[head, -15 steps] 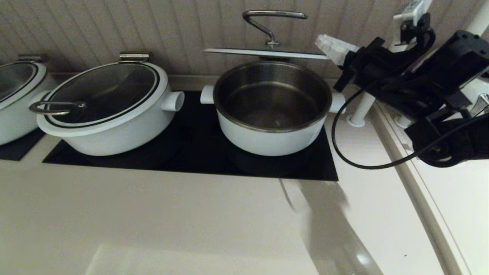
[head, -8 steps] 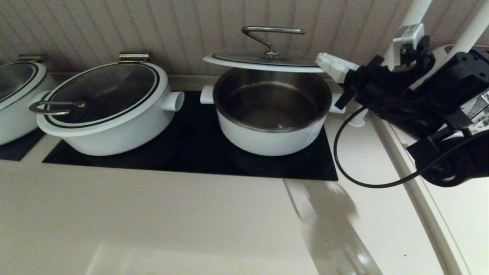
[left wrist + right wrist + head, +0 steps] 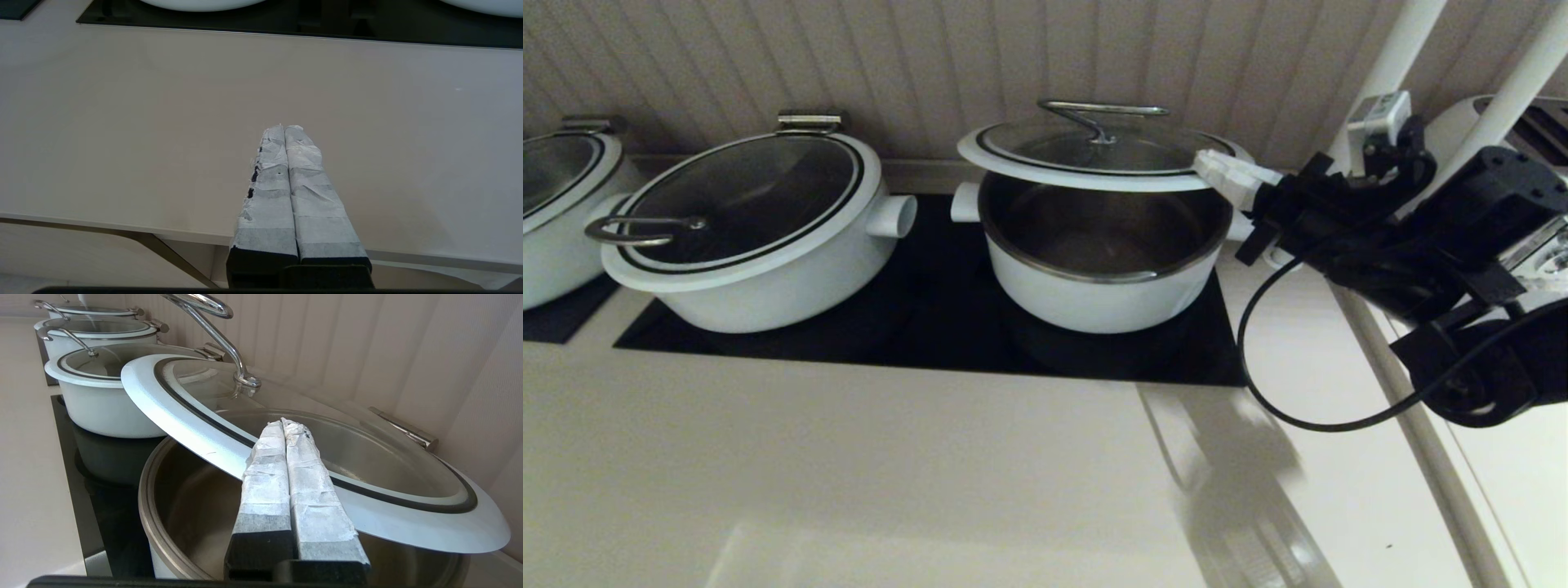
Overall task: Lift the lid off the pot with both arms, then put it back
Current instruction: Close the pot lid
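Note:
The round white pot (image 3: pixel 1094 294) stands on the black cooktop with its steel bowl open at the front. The glass lid (image 3: pixel 1094 155) with white rim and steel bar handle (image 3: pixel 1104 110) hangs tilted just above the pot; its front edge is raised. My right gripper (image 3: pixel 1213 167) is shut, its fingers pressed together, lying over the lid's right rim. In the right wrist view the gripper (image 3: pixel 283 422) crosses the lid's white rim (image 3: pixel 196 433) above the pot (image 3: pixel 184 522). My left gripper (image 3: pixel 284 127) is shut and empty over the bare counter, out of the head view.
A wider oval white pot (image 3: pixel 760 253) with its lid on stands left of the round pot; another (image 3: pixel 556 220) is at the far left. They stand on separate black cooktops (image 3: pixel 931 327). White posts (image 3: pixel 1388 73) and a black cable (image 3: pixel 1258 384) are at the right.
The lid has come down from well above the pot to just over its rim. My right gripper has come down with it at the lid's right edge.

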Controlling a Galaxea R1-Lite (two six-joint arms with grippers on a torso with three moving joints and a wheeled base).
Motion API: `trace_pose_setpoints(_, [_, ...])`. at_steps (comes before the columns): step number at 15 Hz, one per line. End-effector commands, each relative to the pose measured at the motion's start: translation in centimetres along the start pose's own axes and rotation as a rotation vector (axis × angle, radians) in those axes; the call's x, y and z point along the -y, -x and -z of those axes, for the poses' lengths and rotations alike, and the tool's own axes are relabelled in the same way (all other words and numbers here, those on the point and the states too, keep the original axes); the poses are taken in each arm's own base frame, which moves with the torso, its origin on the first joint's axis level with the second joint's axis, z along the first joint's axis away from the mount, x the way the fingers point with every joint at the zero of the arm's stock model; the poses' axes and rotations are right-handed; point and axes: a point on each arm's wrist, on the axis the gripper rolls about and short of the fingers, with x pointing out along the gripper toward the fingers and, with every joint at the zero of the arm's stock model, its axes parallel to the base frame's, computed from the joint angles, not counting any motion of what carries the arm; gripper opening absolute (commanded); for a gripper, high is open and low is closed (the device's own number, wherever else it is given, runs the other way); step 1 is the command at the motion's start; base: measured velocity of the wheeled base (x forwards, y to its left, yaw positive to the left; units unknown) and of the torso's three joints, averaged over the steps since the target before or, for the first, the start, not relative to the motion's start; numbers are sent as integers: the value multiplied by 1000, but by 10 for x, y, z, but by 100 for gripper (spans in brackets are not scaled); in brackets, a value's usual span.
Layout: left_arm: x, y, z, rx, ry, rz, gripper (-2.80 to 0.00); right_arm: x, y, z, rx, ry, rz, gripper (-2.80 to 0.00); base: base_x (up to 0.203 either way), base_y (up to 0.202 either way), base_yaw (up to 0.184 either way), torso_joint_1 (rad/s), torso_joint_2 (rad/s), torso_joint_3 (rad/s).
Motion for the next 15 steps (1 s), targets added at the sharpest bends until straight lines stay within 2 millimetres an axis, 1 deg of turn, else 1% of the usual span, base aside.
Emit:
trace_pose_setpoints(1, [0,0,0,1,1,0,-280,-1,0,3,-3,-2,-4,-280,0,0,0,0,0,0])
trace_pose_setpoints(8, [0,0,0,1,1,0,-280,-1,-2,19,-34,-16,-8,-280,0,0,0,0,0,0])
trace_pose_setpoints(15, [0,0,0,1,1,0,-280,-4,-2,39,-78,-23,-14,-280,0,0,0,0,0,0])
